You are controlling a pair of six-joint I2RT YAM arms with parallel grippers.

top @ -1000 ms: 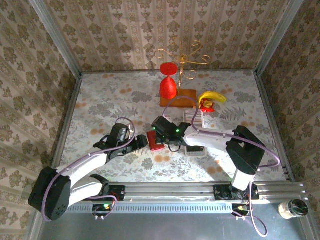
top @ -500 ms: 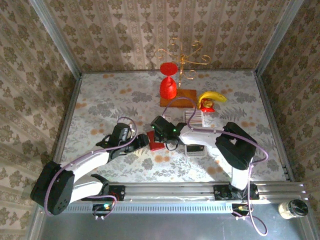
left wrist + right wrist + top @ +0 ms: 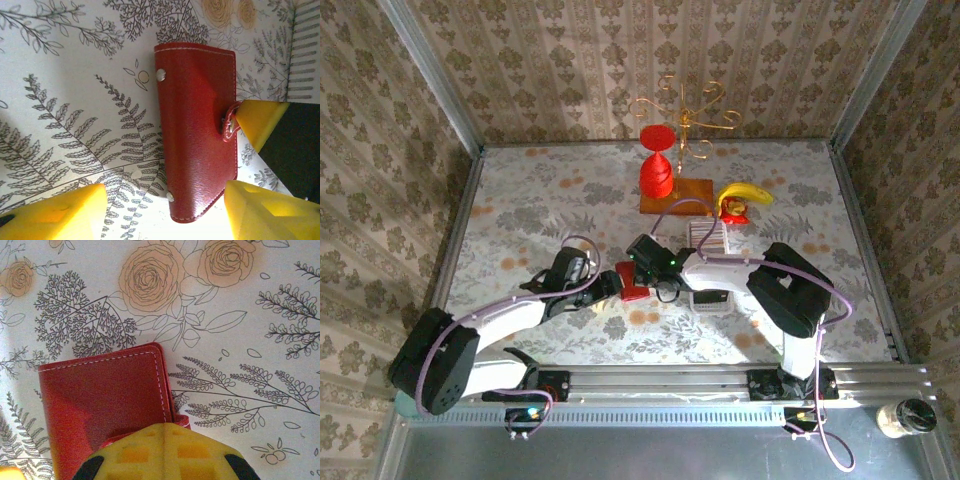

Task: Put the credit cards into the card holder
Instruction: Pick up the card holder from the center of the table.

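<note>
While the left gripper hangs over the table with its yellow fingers spread wide, nothing sits in its grasp; the near end of the card holder lies on the cloth between them, touched by neither as far as I can make out. From the opposite side the right gripper comes in low, and one of its yellow fingertips presses against the clasp tab at the holder's long edge. That gripper is pinched together.

The holder itself is a small red wallet lying flat and closed on the flowered tablecloth, between the two arms near the middle of the table, the tab wrapped round its edge and seemingly still fastened.

The credit cards lie apart from it, a pale striped row just beyond the right arm, partly covered by that arm. Farther back stand a red goblet on a wooden board, a banana and a gold wire stand.

By my reckoning the job has barely begun: the clasp wants undoing, the holder wants opening, and every card has yet to be carried over and slid inside
</note>
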